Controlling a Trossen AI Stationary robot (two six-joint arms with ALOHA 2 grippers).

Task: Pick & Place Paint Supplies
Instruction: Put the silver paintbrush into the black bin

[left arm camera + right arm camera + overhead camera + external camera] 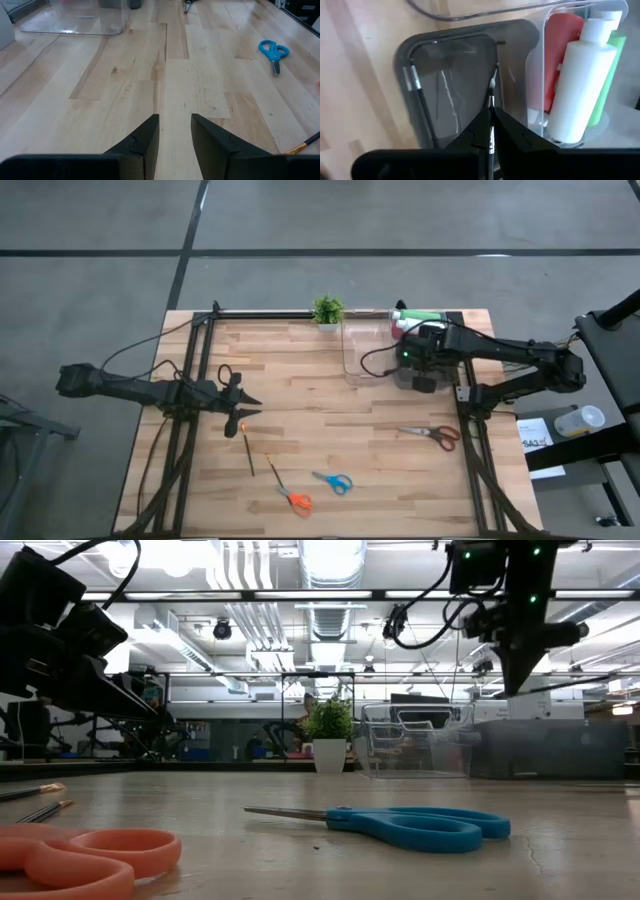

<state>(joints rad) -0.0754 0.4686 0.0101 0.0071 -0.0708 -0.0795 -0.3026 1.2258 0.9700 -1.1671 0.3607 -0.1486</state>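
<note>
From my low camera, the orange scissors (70,858) are cut off at the frame edge, with the blue scissors (410,825) just beyond them on the worktop (330,430). My left claw (175,132) hovers over bare wood, released and holding nothing; a brush (248,452) lies near it, its tip only partly visible at the wrist view's edge. Farther back, my right claw (491,125) is clenched on a thin brush (491,102) above a dark tray (450,95) that holds another brush (420,100). Just beside it, inside a clear bin (368,348), stand white (582,75), red (560,55) and green (607,75) bottles, the green partly hidden. A potted plant (327,311) sits at the far edge.
</note>
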